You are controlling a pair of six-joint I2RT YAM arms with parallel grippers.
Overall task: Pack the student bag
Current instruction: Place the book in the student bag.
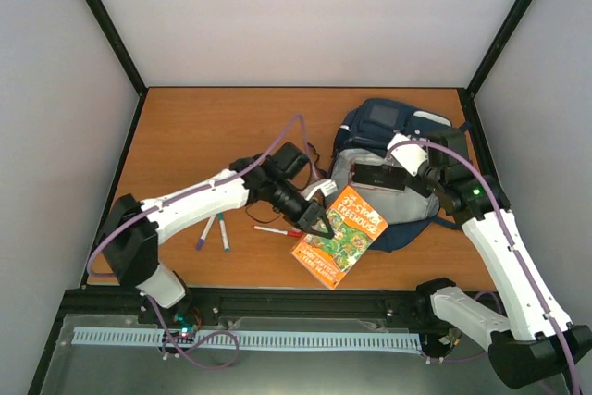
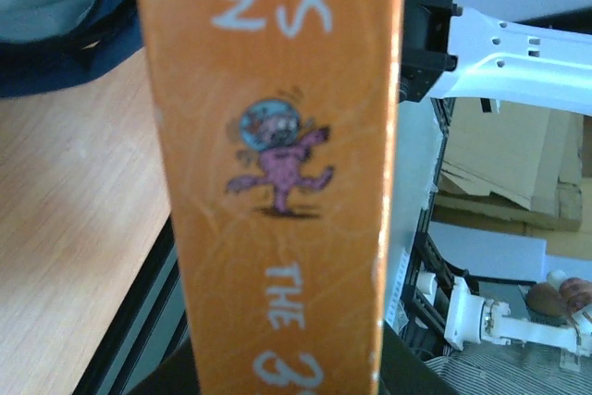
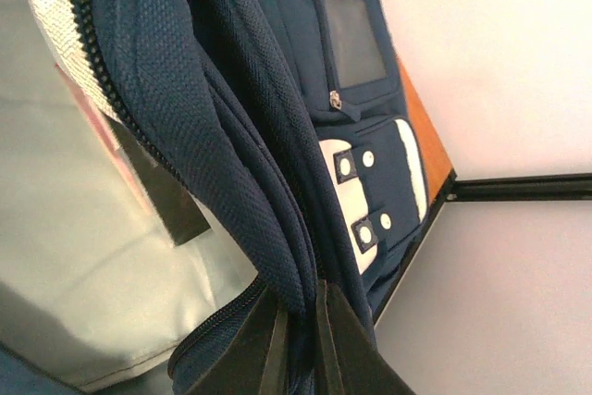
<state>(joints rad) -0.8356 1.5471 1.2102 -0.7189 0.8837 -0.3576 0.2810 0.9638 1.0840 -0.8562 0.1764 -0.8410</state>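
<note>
Bag (image 1: 384, 119), navy with grey lining, lies at the right rear of the table (image 1: 203, 127), its main mouth unzipped and facing the arms. Starting at the left, three pens (image 1: 223, 231) lie on the wood beside the left arm, then the left gripper (image 1: 321, 225) grasps an orange book (image 1: 339, 238) by its edge (the spine fills the left wrist view), far corner at the bag's mouth. Furthest right, the right gripper (image 3: 298, 310) is clenched on the fabric rim of that opening.
</note>
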